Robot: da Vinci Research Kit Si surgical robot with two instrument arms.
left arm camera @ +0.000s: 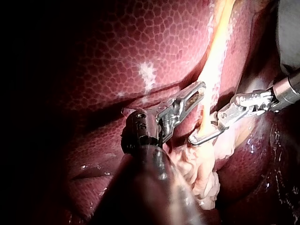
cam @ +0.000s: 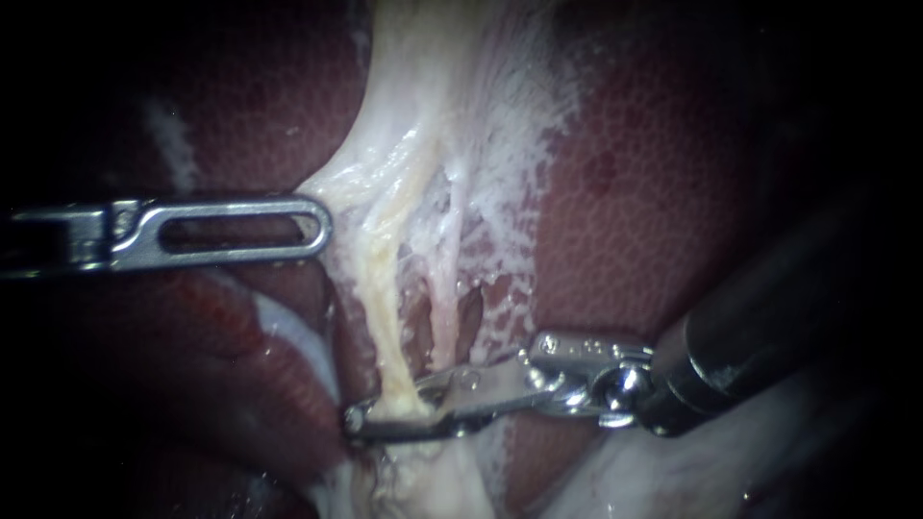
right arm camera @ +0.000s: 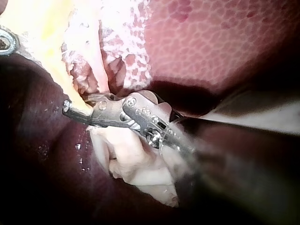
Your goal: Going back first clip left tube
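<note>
Two pale tubes run down between the liver lobes; the left tube (cam: 385, 317) is thick and yellowish, the right tube (cam: 444, 308) thinner and pinkish. My right instrument (cam: 361, 420) comes in from the right, and its long thin jaws are slightly open around the low end of the left tube (left arm camera: 206, 126), one jaw on each side. No separate clip shows. My left instrument (cam: 322, 229) has slotted jaws lying together, with the tip on the edge of the pale tissue sheet (cam: 385, 163), which is drawn toward it. The right wrist view shows the right instrument (right arm camera: 66, 108) crossing the yellow tube (right arm camera: 61, 79).
Dark red liver (cam: 654, 221) lies on both sides of the tubes. A lump of pale tissue (left arm camera: 201, 173) bulges just under the right jaws. White webbed tissue (cam: 510, 192) covers the liver beside the right tube. A bit of the left instrument (right arm camera: 3, 44) shows in the right wrist view.
</note>
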